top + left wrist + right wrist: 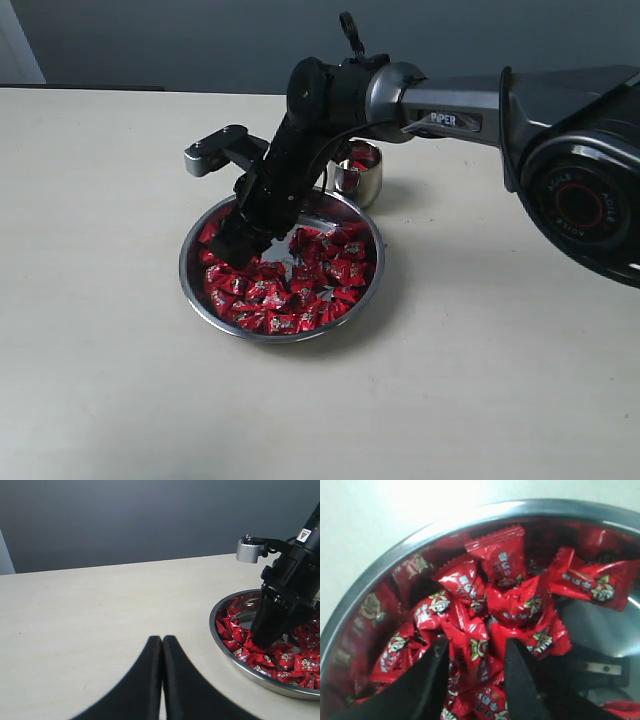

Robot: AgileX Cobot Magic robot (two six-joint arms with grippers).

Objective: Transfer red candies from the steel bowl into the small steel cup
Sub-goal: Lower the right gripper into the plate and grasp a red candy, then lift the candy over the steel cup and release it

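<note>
1. I see the steel bowl (262,337) mid-frame in ext view, on the bench (90,330), w/ red candies (300,295) heaped inside.
2. The small steel cup (368,182) stands just beside the bowl's rim, up & right of it; something red shows in it.
3. R claw (228,243) is at the bowl's left side, tips down in the candies. It's closing: fingers (432,680) apart, one wrapper between them.
4. L claw (162,647) is clenched, fingers pressed together, low centre of L wrist view, over the bench & apart from the bowl.
</note>
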